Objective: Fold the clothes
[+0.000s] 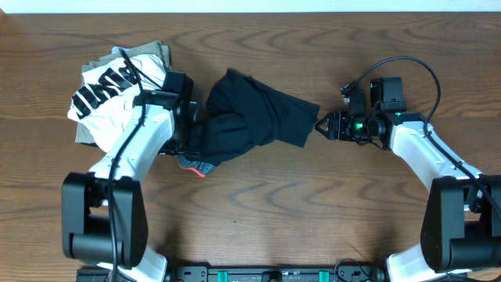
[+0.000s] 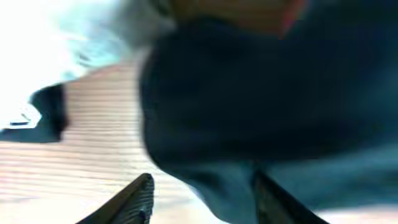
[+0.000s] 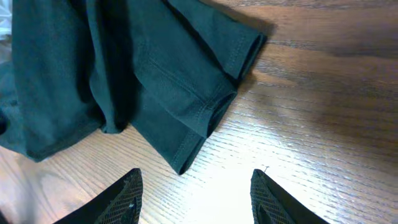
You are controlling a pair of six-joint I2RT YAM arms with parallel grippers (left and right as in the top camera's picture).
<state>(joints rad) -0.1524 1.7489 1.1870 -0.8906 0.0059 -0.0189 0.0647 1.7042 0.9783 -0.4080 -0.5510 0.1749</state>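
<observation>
The wooden table [image 1: 258,235] fills the whole field. There's wide bare wood along the near side between the two arm bases, and more off to the far right.

In the middle are the black pants [image 1: 250,117], bunched into a loose heap that runs from centre-left out to a blunt end on the right. Nothing is squared up; the outline is lumpy and creased all the way along.

Over on the left it's crowded. The white shirt [image 1: 109,94] with its black lettering lies on the khaki garment [image 1: 149,53], whose edge peeks out at the back. The left arm reaches across that pile.

The left gripper [image 2: 203,177] is right at the heap's left end. Its fingers stand apart, and dark cloth looms so close that the wrist view blurs; I can't tell whether the fabric touches them.

The right gripper [image 1: 321,125] sits just off the heap's right end, low over bare wood, jaws apart with nothing between them and open table on its side.

The grey waistband [image 1: 200,166], with its coral-red edge, pokes out at the near left, beside the left arm.

The two leg hems [image 3: 217,112] lie stacked and slanted, stitched edges clean, just ahead of the right fingertips.
</observation>
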